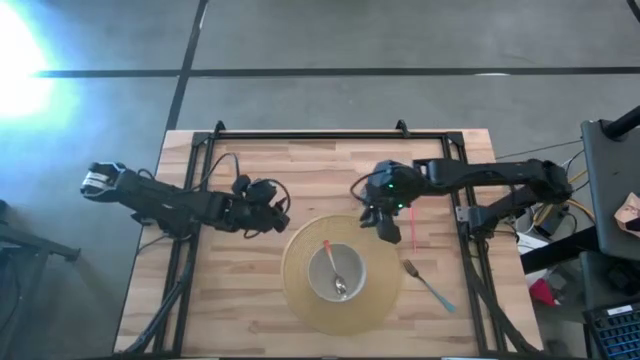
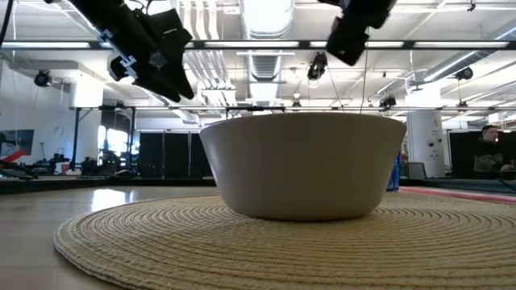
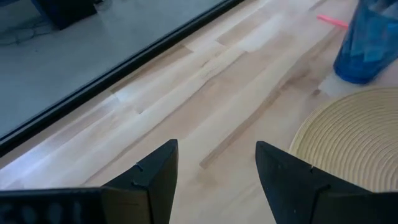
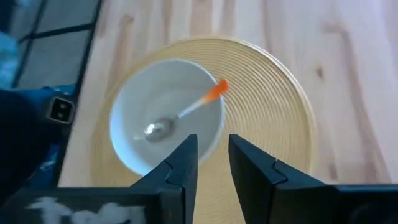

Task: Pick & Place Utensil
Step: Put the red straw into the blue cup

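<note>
A white bowl [image 1: 338, 272] stands on a round woven placemat [image 1: 375, 300]. A spoon [image 4: 180, 117] with an orange handle tip [image 4: 216, 91] lies in the bowl, head on the bottom and handle leaning on the wall. A fork [image 1: 430, 284] with a teal handle lies on the table right of the mat. My right gripper [image 1: 388, 226] hovers above the mat's far right edge, open by a narrow gap [image 4: 212, 163] and holding nothing. My left gripper [image 1: 275, 216] hangs open [image 3: 216, 180] left of the mat, above bare wood.
A thin pink stick [image 1: 413, 228] lies on the wood right of my right gripper. A blue object [image 3: 368, 38] stands by the mat's far side. Black rails [image 1: 320, 137] frame the tabletop. Bare wood lies to the left of the mat and on its far side.
</note>
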`<control>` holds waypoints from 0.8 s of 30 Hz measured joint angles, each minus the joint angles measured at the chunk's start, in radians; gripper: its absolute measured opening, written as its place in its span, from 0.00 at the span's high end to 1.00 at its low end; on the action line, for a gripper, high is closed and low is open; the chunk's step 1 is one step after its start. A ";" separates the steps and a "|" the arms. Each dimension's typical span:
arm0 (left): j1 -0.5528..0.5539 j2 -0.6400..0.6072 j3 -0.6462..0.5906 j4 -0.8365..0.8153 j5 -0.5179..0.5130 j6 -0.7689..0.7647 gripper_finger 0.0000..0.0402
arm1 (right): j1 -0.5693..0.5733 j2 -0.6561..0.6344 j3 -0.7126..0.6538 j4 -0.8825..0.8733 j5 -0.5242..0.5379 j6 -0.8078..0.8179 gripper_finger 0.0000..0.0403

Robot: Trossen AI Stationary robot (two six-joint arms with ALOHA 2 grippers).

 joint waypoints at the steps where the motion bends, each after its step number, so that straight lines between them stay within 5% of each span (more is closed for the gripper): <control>1: 0.017 0.000 0.000 0.003 0.022 0.018 0.48 | 0.003 -0.018 -0.015 -0.003 0.018 0.020 0.79; 16: 0.219 -0.003 0.000 0.188 0.364 0.294 0.48 | 0.034 -0.309 -0.327 -0.014 0.153 0.502 0.78; 24: 0.236 -0.004 0.000 0.196 0.386 0.356 0.48 | 0.132 -0.367 -0.432 -0.013 0.199 0.763 0.81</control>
